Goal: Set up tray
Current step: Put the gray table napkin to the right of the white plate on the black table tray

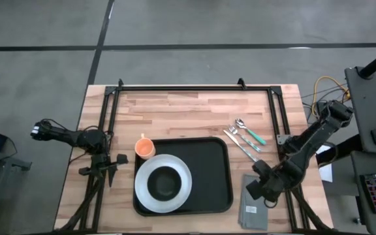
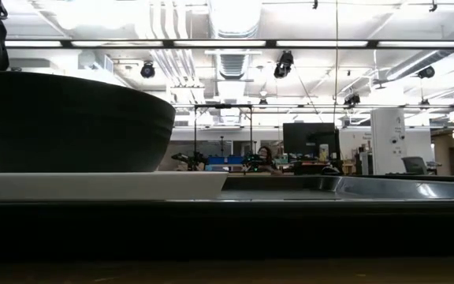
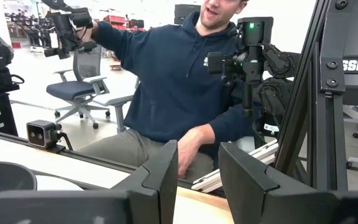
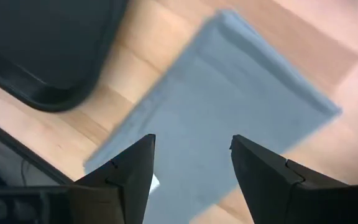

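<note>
While the right gripper (image 1: pixel 261 186) hangs low over the grey folded napkin (image 1: pixel 254 207) at the lower right of the high view, its fingers (image 4: pixel 129 171) stand half open with nothing between them, napkin filling the gap below. Step in hand looks like napkin pickup. The tray (image 1: pixel 207 173) sits mid-table toward the lower edge, with a white plate (image 1: pixel 183 179) and dark bowl (image 1: pixel 164 183) on its left part and the right part bare. An orange cup (image 1: pixel 145 147) sits on the tray's upper left corner; fork, spoon and knife (image 1: pixel 243 138) lie to the upper right, still on the wood. The left gripper (image 1: pixel 113 163) waits at the left, fingers (image 3: pixel 163 171) partly apart, holding nothing. Next move likely calls for dropping onto the napkin's edge, pinching the fabric without skidding it, then carrying it left.
</note>
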Motion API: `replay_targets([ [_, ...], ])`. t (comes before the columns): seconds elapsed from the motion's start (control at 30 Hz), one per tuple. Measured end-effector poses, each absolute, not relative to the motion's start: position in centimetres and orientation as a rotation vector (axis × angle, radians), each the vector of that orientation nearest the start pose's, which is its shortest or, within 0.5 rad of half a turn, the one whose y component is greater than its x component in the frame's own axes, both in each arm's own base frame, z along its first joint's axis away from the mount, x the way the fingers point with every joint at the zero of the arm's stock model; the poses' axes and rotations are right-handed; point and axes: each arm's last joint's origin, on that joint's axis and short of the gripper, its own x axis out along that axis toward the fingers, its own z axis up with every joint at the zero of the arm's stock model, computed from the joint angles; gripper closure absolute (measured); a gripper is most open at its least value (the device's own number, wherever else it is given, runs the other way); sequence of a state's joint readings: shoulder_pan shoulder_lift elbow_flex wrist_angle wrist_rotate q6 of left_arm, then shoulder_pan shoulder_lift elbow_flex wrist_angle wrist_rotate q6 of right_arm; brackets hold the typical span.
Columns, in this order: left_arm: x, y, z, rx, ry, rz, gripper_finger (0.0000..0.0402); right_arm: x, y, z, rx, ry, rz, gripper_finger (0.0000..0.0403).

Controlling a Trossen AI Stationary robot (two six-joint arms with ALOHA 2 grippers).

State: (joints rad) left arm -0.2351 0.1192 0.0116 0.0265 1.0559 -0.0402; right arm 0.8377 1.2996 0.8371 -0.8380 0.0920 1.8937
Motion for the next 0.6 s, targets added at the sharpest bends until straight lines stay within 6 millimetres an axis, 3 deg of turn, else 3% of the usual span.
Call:
replay_targets([
  [0.23, 8.1, -4.5, 16.2, -0.069, 0.106, -1.288, 0.0304, 13.9, 17.6, 19.6, 1.02, 1.343, -0.709, 0.0202],
  [0.6, 8.1, -4.5, 16.2, -0.069, 0.106, -1.289, 0.0304, 13.7, 19.1, 16.9, 0.95, 1.438, -0.83, 0.0202],
])
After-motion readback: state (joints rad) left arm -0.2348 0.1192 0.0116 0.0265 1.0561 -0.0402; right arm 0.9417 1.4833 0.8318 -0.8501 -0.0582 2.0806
